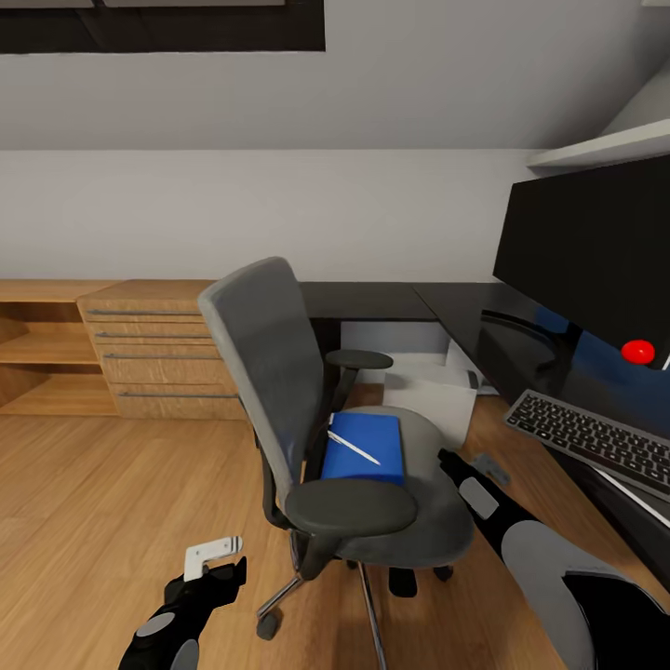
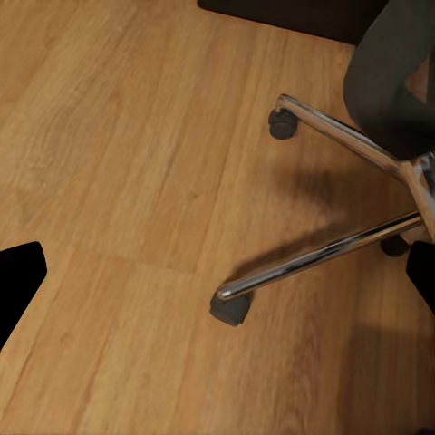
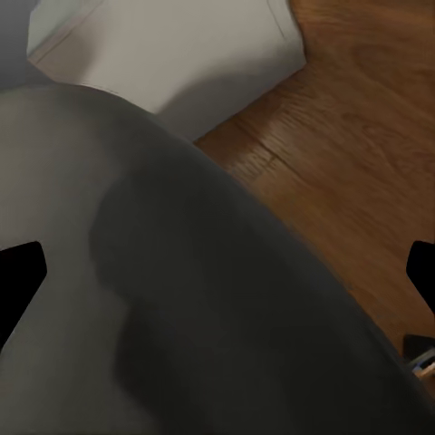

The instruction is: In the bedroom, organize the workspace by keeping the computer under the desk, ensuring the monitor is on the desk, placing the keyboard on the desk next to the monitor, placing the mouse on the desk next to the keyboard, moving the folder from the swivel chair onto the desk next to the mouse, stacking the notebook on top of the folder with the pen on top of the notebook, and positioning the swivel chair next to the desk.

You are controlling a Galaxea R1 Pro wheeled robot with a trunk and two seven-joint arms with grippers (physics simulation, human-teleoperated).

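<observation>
Both arms are glossy black with rounded grey panels, the left gripper (image 1: 216, 555) bearing a white block and the right gripper (image 1: 445, 458) black-tipped.

The monitor (image 1: 596, 261) and keyboard (image 1: 596, 437) run off the right edge; the near armrest hides part of the blue folder (image 1: 365, 448)

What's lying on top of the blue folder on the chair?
A thin white pen lies on the bright blue flat folder on the grey swivel chair's seat. The near armrest covers the folder's front edge, so that part stays hidden.
</observation>
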